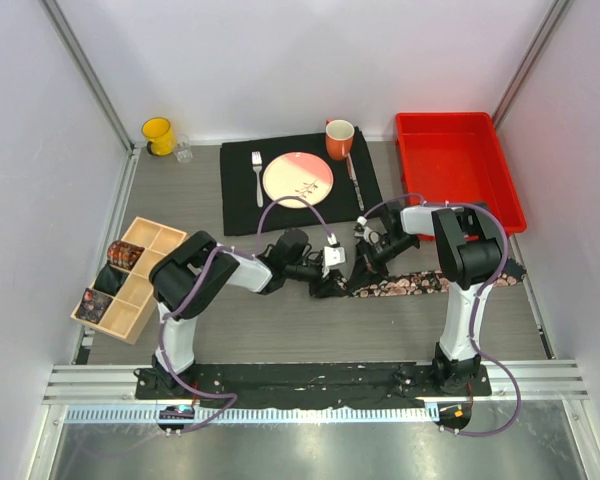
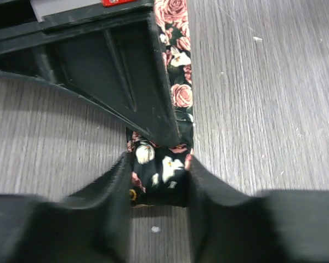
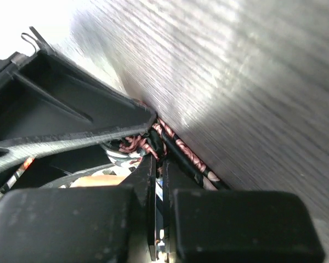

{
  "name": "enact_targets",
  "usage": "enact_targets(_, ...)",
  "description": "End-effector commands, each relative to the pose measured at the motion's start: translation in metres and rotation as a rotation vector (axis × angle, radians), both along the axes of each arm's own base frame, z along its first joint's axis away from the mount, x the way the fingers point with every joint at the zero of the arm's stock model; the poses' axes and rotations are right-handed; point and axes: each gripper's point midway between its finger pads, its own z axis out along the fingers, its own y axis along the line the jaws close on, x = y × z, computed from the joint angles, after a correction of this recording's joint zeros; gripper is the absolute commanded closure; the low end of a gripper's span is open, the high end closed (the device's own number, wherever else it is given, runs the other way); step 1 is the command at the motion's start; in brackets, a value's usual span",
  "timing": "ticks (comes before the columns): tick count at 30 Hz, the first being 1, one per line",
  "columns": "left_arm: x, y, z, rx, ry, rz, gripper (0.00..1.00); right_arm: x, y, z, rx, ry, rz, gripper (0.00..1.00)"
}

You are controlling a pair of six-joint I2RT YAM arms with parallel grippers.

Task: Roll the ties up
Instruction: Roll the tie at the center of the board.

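A black tie with pink floral print lies as a long strip across the table, its right end by the right arm's base post. Its left end is folded into a small roll. My left gripper is closing on that roll from both sides. My right gripper comes down onto the same end, its jaws nearly closed and pinching the tie's fabric. The strip runs away along the table. Coiled ties sit in a wooden box.
The wooden divided box stands at the left. A black placemat at the back holds a plate, fork and knife, with an orange mug. A red bin is at the back right. A yellow mug is at the back left.
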Motion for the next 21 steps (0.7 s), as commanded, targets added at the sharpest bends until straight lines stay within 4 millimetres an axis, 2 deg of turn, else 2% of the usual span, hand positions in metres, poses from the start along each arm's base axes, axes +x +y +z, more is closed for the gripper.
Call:
enact_targets(1,-0.011,0.032,-0.029,0.153,0.073,0.039,0.73,0.020,-0.003,-0.029,-0.110,-0.087,-0.009,0.94)
enact_targets(2,-0.012,0.039,-0.031,0.182,0.076,0.040,0.76,0.020,-0.004,-0.024,-0.106,-0.101,-0.002,0.90)
enact_targets(3,-0.018,0.051,-0.035,0.227,0.101,0.038,0.80,0.017,-0.005,-0.019,-0.104,-0.104,0.004,0.80)
enact_targets(5,-0.026,0.062,-0.039,0.261,0.081,0.002,0.81,0.019,-0.004,0.000,-0.065,-0.151,0.008,0.67)
enact_targets(6,-0.031,0.068,-0.039,0.279,0.085,-0.010,0.82,0.018,-0.003,0.008,-0.047,-0.157,0.005,0.56)
enact_targets(7,-0.032,0.070,-0.040,0.288,0.068,-0.020,0.81,0.018,0.002,0.023,0.003,-0.173,0.005,0.49)
enact_targets(9,-0.032,0.071,-0.039,0.301,0.073,-0.022,0.79,0.020,0.009,0.036,0.050,-0.169,-0.013,0.37)
enact_targets(13,-0.024,0.066,-0.041,0.315,0.085,0.004,0.73,0.018,0.030,0.049,0.101,-0.156,-0.002,0.35)
enact_targets(17,-0.019,0.062,-0.041,0.321,0.077,0.018,0.71,0.007,0.039,0.036,0.071,-0.138,0.049,0.44)
enact_targets(21,-0.018,0.061,-0.042,0.334,0.071,0.031,0.72,0.000,0.034,0.020,0.013,-0.118,0.087,0.50)
